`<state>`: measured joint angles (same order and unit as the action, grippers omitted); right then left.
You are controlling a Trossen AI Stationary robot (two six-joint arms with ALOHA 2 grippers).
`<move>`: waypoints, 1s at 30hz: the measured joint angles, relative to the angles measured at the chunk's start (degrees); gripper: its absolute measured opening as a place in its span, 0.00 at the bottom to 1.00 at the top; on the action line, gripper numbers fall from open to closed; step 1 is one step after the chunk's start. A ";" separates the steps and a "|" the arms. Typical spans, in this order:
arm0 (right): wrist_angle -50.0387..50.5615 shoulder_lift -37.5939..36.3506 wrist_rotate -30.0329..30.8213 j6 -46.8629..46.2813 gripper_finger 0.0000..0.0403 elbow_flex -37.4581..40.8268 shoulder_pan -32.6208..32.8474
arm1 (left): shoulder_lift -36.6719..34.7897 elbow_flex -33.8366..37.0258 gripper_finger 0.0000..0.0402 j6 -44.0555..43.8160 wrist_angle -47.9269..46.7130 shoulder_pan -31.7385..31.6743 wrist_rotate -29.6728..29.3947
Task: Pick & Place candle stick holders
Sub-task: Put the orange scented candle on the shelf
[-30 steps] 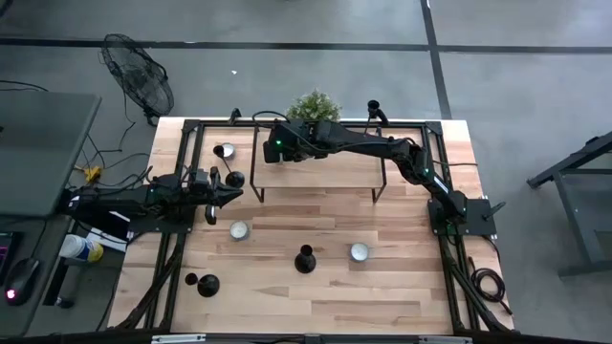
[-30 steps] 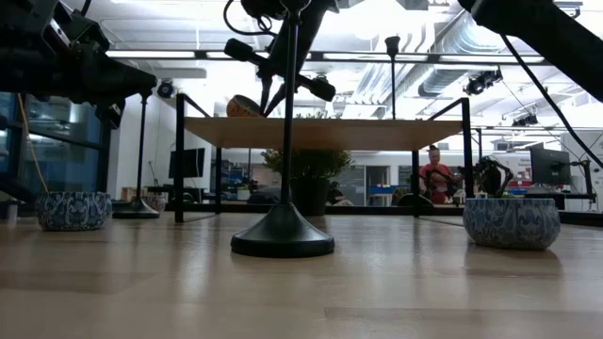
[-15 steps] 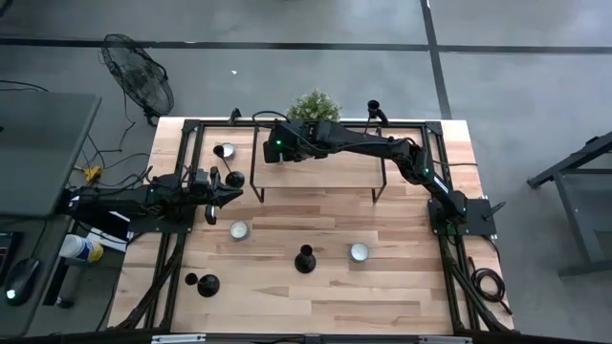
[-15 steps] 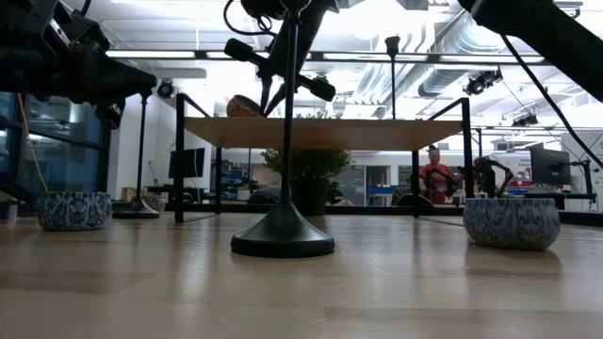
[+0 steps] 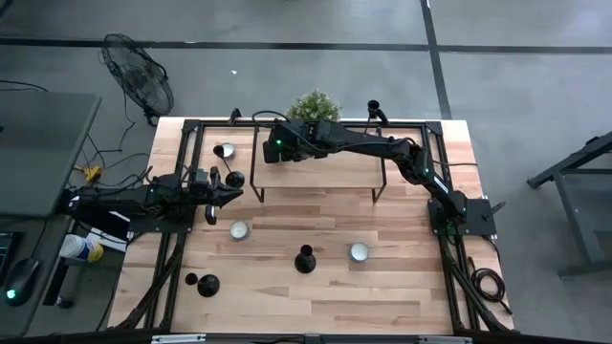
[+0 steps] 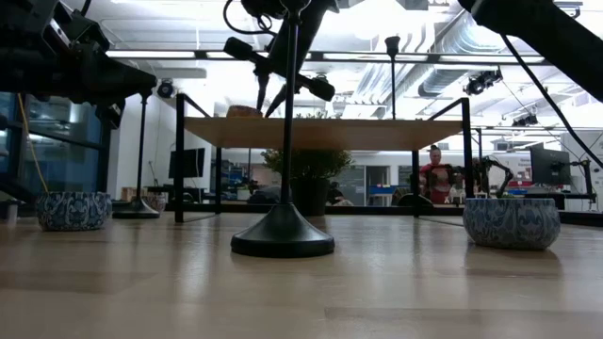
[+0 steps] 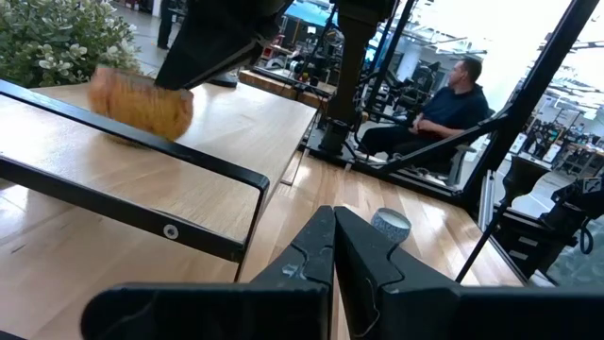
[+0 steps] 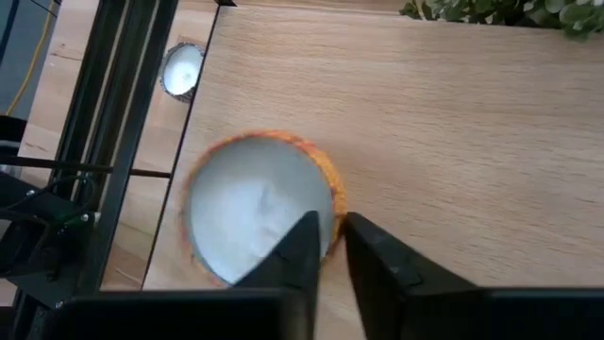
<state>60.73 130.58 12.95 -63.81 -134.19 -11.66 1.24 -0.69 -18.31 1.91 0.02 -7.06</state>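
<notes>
My right gripper (image 5: pixel 273 149) is over the left end of the raised wooden shelf (image 5: pixel 325 170), letting go of an orange candle (image 8: pixel 255 212) with white wax. My left gripper (image 5: pixel 228 195) is shut and empty, near the table's left side. A black candle stick holder (image 5: pixel 232 178) stands just beyond it. Another holder (image 5: pixel 304 258) stands on its round base mid-table, and it also shows in the low view (image 6: pixel 283 235). One more (image 5: pixel 203 283) stands near the front left. One holder (image 5: pixel 373 107) stands at the shelf's far edge. My right gripper has the orange candle's rim (image 8: pixel 330 200) between its two fingers, one finger over the wax and one outside the wall. The fingers come from above, pointing down. The candle sits level on the shelf top near its left end (image 7: pixel 142 99).
Three small patterned bowls with tea lights stand on the table (image 5: pixel 238 230) (image 5: pixel 359 251) (image 5: pixel 224 151). A potted plant (image 5: pixel 314 105) stands behind the shelf. The shelf's black frame legs (image 5: pixel 253 186) stand close to my left gripper. A person sits beyond the table (image 7: pixel 453 94).
My right gripper has opened slightly on the orange candle. The candle was tilted just above the shelf top and now lies flat on it.
</notes>
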 joint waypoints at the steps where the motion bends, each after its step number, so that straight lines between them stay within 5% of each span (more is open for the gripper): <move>1: 0.05 0.00 0.00 0.00 0.19 0.00 0.00 | 0.00 0.00 0.00 -0.01 0.01 -0.01 0.01; 6: -0.54 0.00 -0.39 1.00 0.35 0.00 0.00 | 0.00 0.00 0.00 -0.01 0.00 0.01 0.01; 12: -0.94 -0.22 1.03 2.23 0.40 0.00 -0.09 | 0.01 0.00 0.00 -0.02 0.01 0.00 -0.01; 24: 2.71 -5.25 -0.10 12.56 0.37 -0.05 2.11 | 0.01 0.00 0.00 -0.02 0.00 0.00 0.03; 30: 5.25 -5.27 -5.66 20.00 0.19 0.00 3.96 | 0.00 0.00 0.00 -0.02 0.00 0.00 0.04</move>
<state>65.98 125.32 7.28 -43.82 -134.19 -7.70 1.25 -0.69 -18.33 1.91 0.02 -7.02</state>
